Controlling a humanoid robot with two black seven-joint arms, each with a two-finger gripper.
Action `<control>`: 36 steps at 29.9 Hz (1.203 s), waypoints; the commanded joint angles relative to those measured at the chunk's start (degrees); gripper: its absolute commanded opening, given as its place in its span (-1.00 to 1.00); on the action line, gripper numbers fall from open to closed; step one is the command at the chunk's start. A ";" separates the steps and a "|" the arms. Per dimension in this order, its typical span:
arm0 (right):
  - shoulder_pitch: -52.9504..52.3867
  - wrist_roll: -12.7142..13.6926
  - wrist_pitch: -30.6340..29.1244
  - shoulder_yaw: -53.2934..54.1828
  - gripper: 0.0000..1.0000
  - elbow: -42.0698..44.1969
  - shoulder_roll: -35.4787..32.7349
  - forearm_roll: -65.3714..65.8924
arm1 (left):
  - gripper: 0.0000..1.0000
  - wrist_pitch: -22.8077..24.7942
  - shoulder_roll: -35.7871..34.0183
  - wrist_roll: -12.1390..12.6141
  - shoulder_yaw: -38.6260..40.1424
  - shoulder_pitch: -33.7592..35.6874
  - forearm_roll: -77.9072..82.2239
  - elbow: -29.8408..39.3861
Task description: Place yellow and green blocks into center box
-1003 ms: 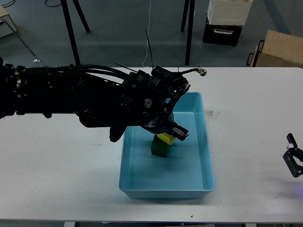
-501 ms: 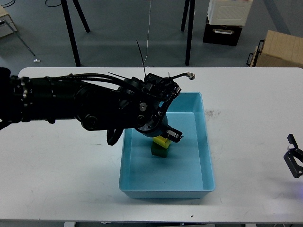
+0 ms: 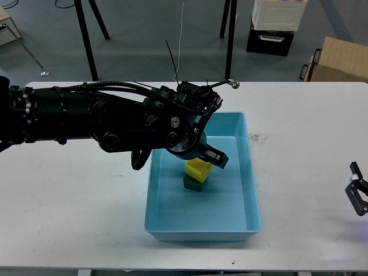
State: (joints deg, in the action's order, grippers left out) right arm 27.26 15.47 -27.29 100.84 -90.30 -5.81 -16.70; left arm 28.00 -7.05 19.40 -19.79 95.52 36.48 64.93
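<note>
A light blue box [image 3: 247,172] sits in the middle of the white table. Inside it a yellow block [image 3: 197,168] rests on top of a green block [image 3: 194,184]. My left gripper [image 3: 211,158] hangs over the box just above and to the right of the yellow block, open and holding nothing. My right gripper [image 3: 357,195] shows only as a small dark part at the right edge of the table, and its fingers cannot be told apart.
The white table [image 3: 80,207] has bare surface on both sides of the box. Beyond its far edge stand black stand legs [image 3: 86,40], a black and white case [image 3: 276,26] and a cardboard box [image 3: 339,60].
My left gripper has let go of the yellow block and lifted slightly up off it. The yellow block now shows more, resting on the green one. The right arm has not moved.
</note>
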 commanded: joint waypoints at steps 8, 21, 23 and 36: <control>-3.61 -0.09 0.22 -1.88 0.96 -0.23 0.27 0.09 | 0.92 0.00 -19.91 -1.65 39.10 -20.61 -0.80 1.51; -8.35 -0.61 0.83 -3.63 0.96 -0.06 0.01 0.09 | 0.92 0.00 -23.37 -2.70 100.60 -68.32 -15.38 9.94; -9.32 -0.61 1.71 -3.72 0.96 0.21 -0.08 0.09 | 0.92 0.00 -19.95 -2.70 107.91 -75.97 -17.40 13.27; -5.47 -0.70 3.12 -3.63 0.96 -0.67 2.91 0.70 | 0.92 0.00 7.05 -6.48 122.18 -110.53 -29.18 29.37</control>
State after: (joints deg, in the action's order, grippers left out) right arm 19.12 14.75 -24.02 97.12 -90.33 -2.95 -16.24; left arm 28.00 -1.23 13.89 102.54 -9.80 9.91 92.49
